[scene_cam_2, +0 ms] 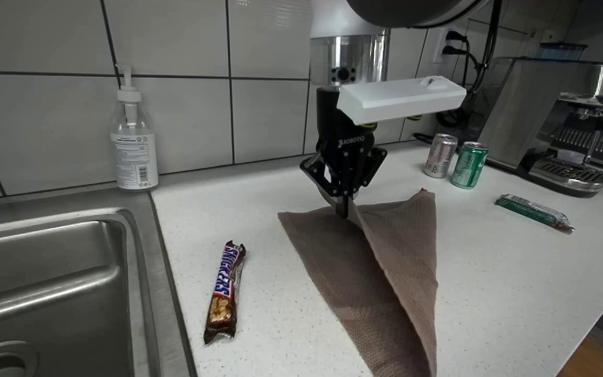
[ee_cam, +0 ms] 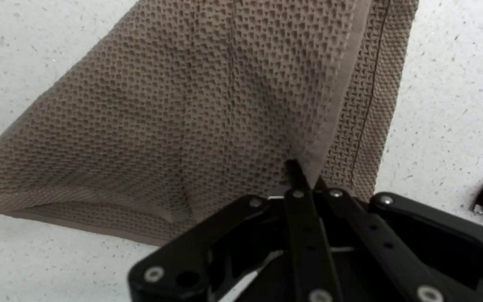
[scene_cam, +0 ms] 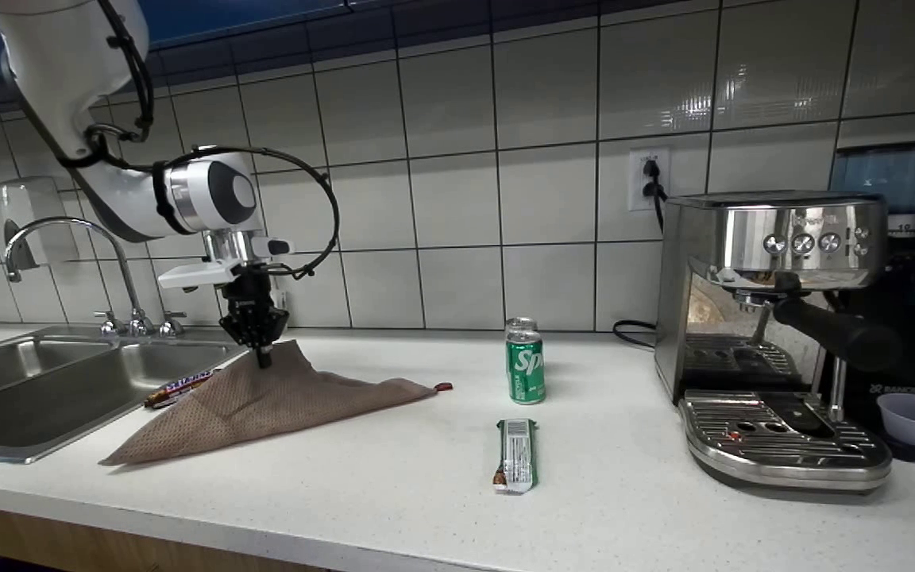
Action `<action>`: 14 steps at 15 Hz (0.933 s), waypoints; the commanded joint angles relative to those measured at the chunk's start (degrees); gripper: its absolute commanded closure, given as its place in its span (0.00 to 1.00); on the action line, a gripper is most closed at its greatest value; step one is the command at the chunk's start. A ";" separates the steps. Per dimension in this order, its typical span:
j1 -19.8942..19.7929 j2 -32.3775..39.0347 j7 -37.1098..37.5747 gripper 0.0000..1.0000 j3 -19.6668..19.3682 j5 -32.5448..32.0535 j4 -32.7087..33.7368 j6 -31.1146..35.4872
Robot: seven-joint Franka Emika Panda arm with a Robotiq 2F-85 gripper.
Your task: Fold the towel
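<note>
The brown textured towel (scene_cam: 291, 401) lies on the white counter and is partly raised into a peak. In an exterior view, one layer of the towel (scene_cam_2: 333, 251) lies flat and another layer stands up along its right side. A small red tag (scene_cam: 443, 387) shows at one corner. My gripper (scene_cam: 264, 357) points down at the peak, and it shows in the other exterior picture too (scene_cam_2: 344, 205). In the wrist view, the gripper (ee_cam: 306, 178) is shut on a raised edge of the towel (ee_cam: 208, 105). The flat layer's hem shows beside that edge. The towel hides part of the fingertips.
A steel sink (scene_cam_2: 139, 293) borders the counter. A Snickers bar (scene_cam_2: 224, 290) lies between sink and towel. A green can (scene_cam: 526, 369), a silver can (scene_cam_2: 441, 155) and a green-wrapped bar (scene_cam: 516, 455) are past the towel, toward the coffee machine (scene_cam: 775, 342). A soap bottle (scene_cam_2: 134, 141) stands by the wall.
</note>
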 commanded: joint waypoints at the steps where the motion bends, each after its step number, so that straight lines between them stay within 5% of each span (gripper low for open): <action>1: 0.93 1.44 -1.48 0.99 -0.73 -0.19 3.25 -2.18; 14: 0.96 2.08 -4.17 0.99 -0.96 -0.36 5.11 -1.71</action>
